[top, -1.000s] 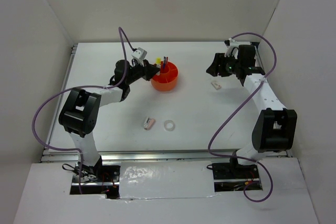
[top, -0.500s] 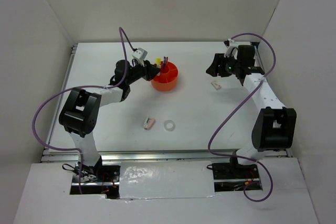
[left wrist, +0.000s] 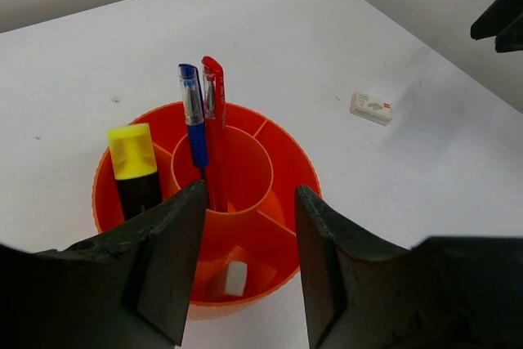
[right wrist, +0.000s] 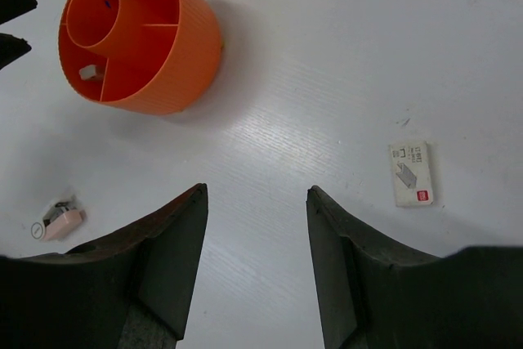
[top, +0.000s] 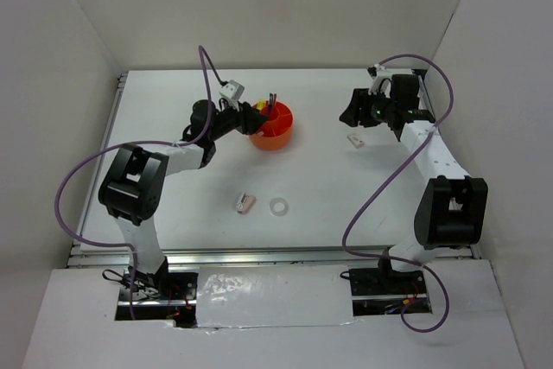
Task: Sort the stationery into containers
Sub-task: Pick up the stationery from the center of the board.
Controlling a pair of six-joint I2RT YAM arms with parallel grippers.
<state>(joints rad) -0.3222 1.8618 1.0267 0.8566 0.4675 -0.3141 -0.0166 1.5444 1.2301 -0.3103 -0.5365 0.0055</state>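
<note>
Plainly, the left gripper point(left wrist: 249, 195) hangs spread and empty at the orange organizer point(left wrist: 288, 146), which holds the blue pen point(left wrist: 193, 116), red pen point(left wrist: 214, 96), yellow marker point(left wrist: 131, 153) and 1 white block point(left wrist: 235, 277). The right gripper point(right wrist: 255, 194), equally slack and empty, hovers near the white eraser point(right wrist: 411, 173). That, the tape ring point(top: 278, 206) and the pink-white piece point(top: 245, 203) lie unsorted: 3 left, I judge.

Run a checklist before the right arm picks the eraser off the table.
1. The right fingers open and empty: ok.
2. The eraser flat, nothing touching it: ok.
3. The eraser centred between the right fingers: not ok, it sits off to one side in the wrist view.
4. Height above the eraser: cannot tell.
5. The organizer upright, with room in a compartment: ok.
6. The left fingers clear of the organizer: not ok, they hang open right at it.
</note>
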